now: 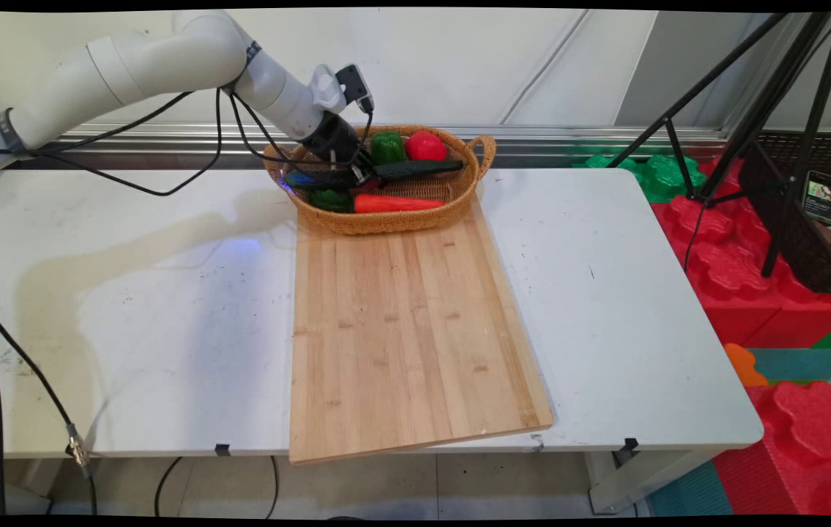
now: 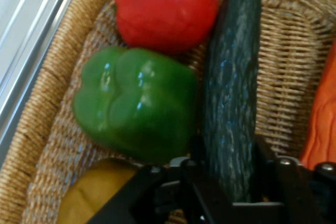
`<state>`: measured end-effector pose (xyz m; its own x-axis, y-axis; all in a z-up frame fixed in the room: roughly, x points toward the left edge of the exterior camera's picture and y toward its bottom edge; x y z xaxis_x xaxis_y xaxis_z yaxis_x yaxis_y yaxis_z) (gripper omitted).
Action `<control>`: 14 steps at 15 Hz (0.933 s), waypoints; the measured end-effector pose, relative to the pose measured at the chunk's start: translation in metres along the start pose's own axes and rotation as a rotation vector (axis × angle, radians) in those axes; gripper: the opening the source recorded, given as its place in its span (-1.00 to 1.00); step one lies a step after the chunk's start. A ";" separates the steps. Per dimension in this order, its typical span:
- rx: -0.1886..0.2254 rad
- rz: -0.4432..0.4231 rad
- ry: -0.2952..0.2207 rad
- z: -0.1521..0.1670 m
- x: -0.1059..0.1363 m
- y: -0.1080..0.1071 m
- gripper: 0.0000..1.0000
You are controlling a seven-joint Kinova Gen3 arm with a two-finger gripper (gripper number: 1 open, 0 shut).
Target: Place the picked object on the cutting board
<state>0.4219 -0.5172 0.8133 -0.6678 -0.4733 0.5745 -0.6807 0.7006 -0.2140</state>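
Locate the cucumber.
In the basket at the table's far side, the cucumber lies between the hand's fingers, the green pepper beside it.

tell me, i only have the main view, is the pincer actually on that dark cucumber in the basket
observer: Yes. In the hand view the pincer has a finger against each side of the cucumber.
operator: anything hidden under the arm
observer: A yellow piece lies in the basket close beside the pincer, next to the green pepper.
operator: does that pepper touch the cucumber
observer: It appears to; its flank meets the cucumber's side with no gap showing.
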 end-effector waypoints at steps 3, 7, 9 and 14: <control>0.001 -0.004 0.005 -0.002 0.001 0.003 -1.00; 0.004 -0.009 0.017 -0.008 0.002 0.007 -1.00; 0.009 -0.012 0.029 -0.014 0.003 0.009 -1.00; 0.026 -0.023 0.090 -0.051 0.011 0.012 -1.00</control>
<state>0.4220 -0.4873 0.8570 -0.6227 -0.4381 0.6483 -0.7039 0.6756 -0.2196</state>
